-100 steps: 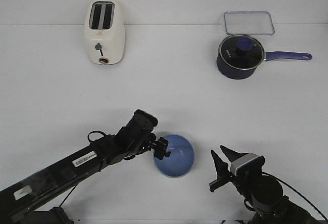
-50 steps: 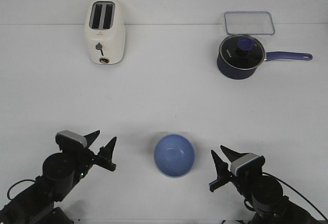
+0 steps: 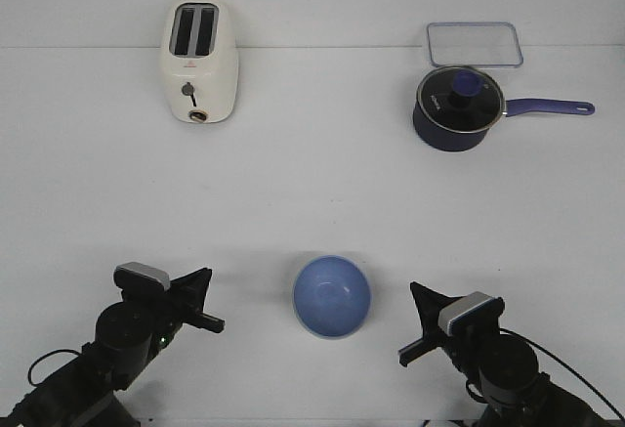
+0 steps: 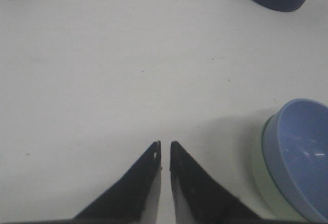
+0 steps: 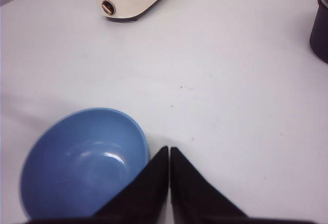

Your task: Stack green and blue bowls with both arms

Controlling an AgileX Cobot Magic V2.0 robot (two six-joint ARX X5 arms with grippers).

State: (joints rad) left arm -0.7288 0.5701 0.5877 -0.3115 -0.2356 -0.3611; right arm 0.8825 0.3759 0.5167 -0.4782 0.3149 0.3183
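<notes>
The periwinkle blue bowl [image 3: 332, 296] sits near the table's front, nested inside the pale green bowl. The green bowl shows only as a band under the blue rim in the left wrist view [image 4: 262, 175]. The blue bowl also shows in the left wrist view [image 4: 300, 155] and the right wrist view [image 5: 84, 157]. My left gripper [image 3: 205, 276] is shut and empty, left of the bowls and apart from them; its tips show in the left wrist view [image 4: 165, 144]. My right gripper [image 3: 417, 290] is shut and empty, just right of the bowls; its tips [image 5: 169, 149] are next to the blue rim.
A cream toaster [image 3: 199, 61] stands at the back left. A dark blue lidded saucepan [image 3: 459, 106] with a long handle is at the back right, with a clear lidded container [image 3: 474, 43] behind it. The white table [image 3: 312, 192] lies between them and the bowls.
My left arm has moved away from the blue bowl, drawn back to the front left, and its gripper has closed. My right gripper has also closed. The bowls have not moved.
</notes>
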